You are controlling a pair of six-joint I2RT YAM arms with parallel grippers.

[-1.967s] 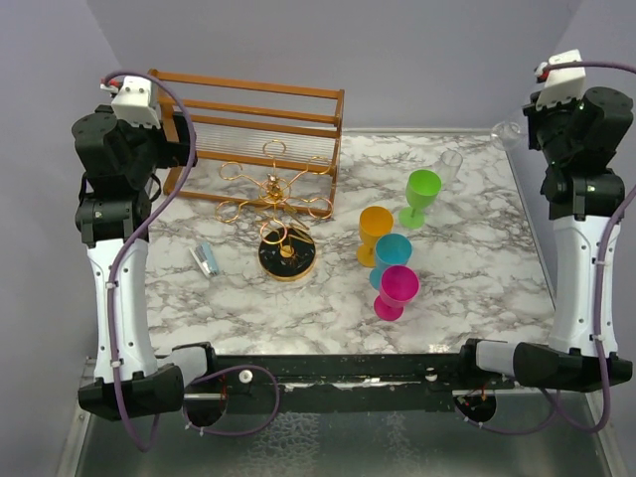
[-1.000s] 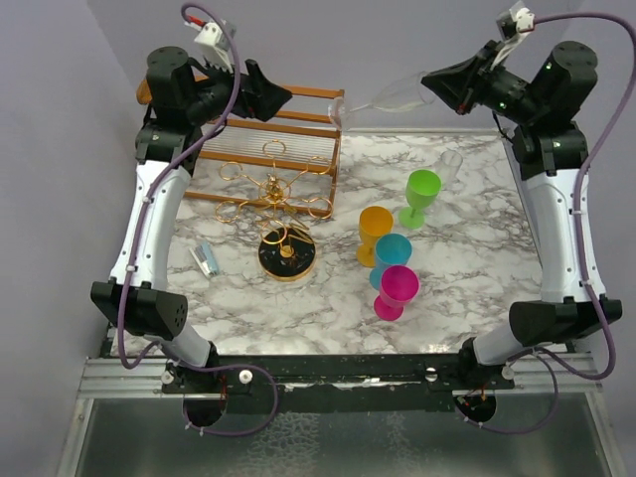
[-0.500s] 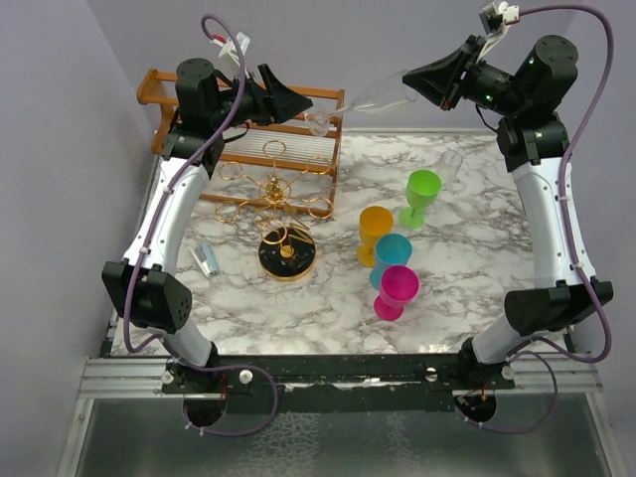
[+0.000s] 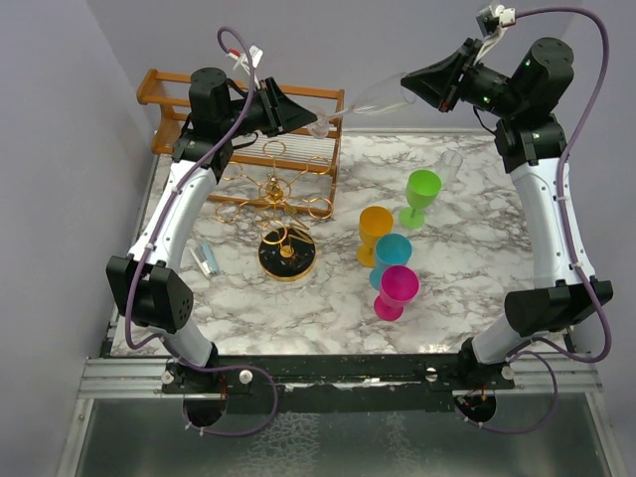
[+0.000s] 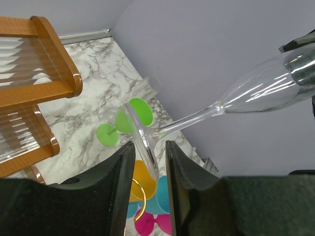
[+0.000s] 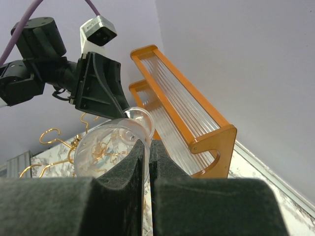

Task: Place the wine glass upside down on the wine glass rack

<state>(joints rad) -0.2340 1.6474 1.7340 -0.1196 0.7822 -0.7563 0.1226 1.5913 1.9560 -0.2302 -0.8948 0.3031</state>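
Note:
A clear wine glass (image 4: 381, 96) hangs on its side in the air above the table's back edge, its foot pointing left. My right gripper (image 4: 409, 81) is shut on the rim of its bowl (image 6: 106, 147). My left gripper (image 4: 310, 119) has come up from the left. Its partly closed jaws straddle the glass's round foot (image 5: 142, 142), with a gap still showing on the right side. The wine glass rack (image 4: 278, 189), a gold wire stand on a round black base (image 4: 287, 256), stands on the table below the left gripper.
An orange-brown wooden rail frame (image 4: 248, 107) stands behind the gold rack. Green (image 4: 421, 192), orange (image 4: 375, 229), teal (image 4: 394, 253) and pink (image 4: 397, 290) goblets cluster right of centre. A clear glass (image 4: 452, 164) stands behind them. A small blue-white object (image 4: 206, 260) lies at the left.
My left gripper has moved right to the glass's foot and its jaws have narrowed around it. The right arm has swung the glass leftward, then held almost still.

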